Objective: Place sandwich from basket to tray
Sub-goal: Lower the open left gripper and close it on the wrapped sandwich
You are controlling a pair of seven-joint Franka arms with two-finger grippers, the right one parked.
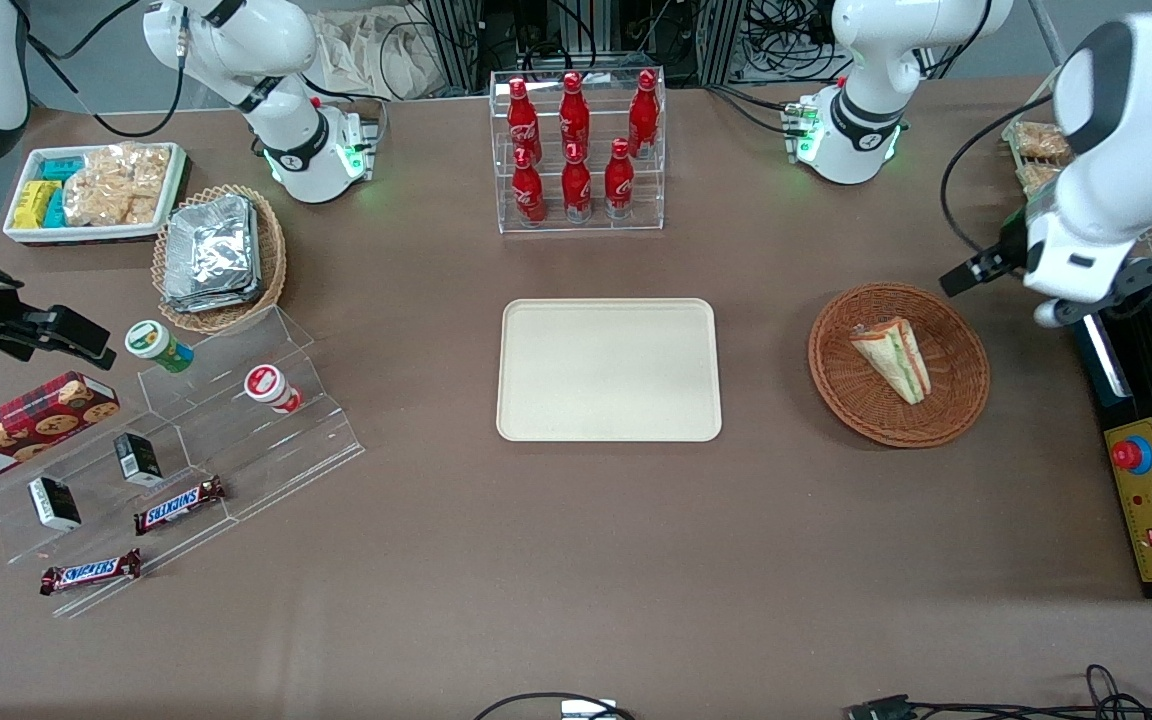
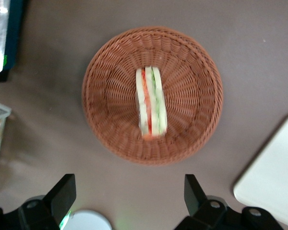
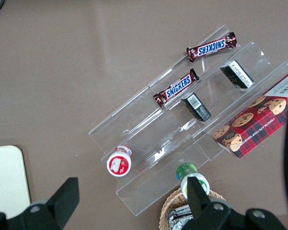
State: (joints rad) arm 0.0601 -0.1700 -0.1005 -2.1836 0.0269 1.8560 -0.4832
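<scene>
Sandwich (image 1: 893,358) lies in the basket (image 1: 956,400), tip toward the front camera; spread-fingered hand (image 2: 129,194) hovers above.

Glossy white arm with black joint bands; claw (image 2: 129,194) fingers black.

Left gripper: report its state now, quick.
Left gripper: open, holding nothing, hovering above the table beside the basket; the sandwich lies in the basket, not gripped.

You've got a brown-covered table (image 1: 576,560), cables (image 1: 786,30) and metal framing (image 1: 456,40) along its top edge, even overhead light.
</scene>
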